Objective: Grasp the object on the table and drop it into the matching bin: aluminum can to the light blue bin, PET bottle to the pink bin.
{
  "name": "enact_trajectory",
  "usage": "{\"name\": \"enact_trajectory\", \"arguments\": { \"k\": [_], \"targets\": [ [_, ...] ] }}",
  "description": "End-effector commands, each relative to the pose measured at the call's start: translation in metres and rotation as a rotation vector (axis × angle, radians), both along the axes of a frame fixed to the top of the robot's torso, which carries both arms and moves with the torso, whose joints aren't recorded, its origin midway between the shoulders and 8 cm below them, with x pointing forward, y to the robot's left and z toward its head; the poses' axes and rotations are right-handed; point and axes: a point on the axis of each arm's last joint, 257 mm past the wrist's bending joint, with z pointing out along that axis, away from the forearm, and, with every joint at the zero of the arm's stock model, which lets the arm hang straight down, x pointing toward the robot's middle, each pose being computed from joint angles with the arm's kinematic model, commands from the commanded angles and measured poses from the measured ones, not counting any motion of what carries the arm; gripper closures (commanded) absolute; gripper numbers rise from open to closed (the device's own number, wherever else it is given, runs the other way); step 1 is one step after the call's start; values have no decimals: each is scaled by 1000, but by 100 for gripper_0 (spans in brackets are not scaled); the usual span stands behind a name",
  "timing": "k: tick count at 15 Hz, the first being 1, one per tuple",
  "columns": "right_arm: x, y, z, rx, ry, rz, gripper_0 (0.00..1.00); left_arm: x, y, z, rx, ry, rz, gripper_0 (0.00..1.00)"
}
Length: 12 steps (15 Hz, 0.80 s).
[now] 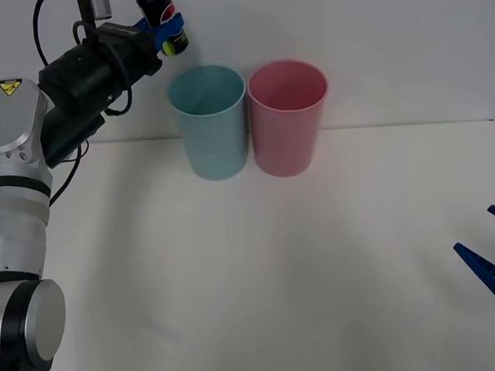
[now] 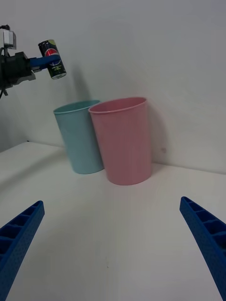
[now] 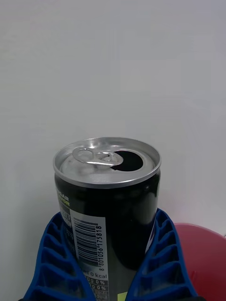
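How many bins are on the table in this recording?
2. The light blue bin stands at the table's far edge, with the pink bin beside it on the robot's right, their sides touching or nearly so.

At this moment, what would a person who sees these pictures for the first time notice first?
The aluminum can held high in the air by the left gripper, above and to the left of the light blue bin. Its silver top is already opened. Next come the two bins standing side by side at the table's far edge, the pink bin on the right.
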Motion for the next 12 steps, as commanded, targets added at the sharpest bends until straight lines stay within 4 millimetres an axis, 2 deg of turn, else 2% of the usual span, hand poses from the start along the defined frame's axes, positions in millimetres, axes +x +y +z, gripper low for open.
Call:
{"name": "enact_trajectory", "arguments": {
  "k": [1,10,12],
  "targets": [
    [0,0,0,0,0,0,0,6,-3,3,2,-9,34,100],
    [0,0,0,0,0,0,0,8,-29,-4,29,-11,37,99],
    [0,0,0,0,0,0,0,9,-32,-5,32,-14,40,96]
  ]
}}
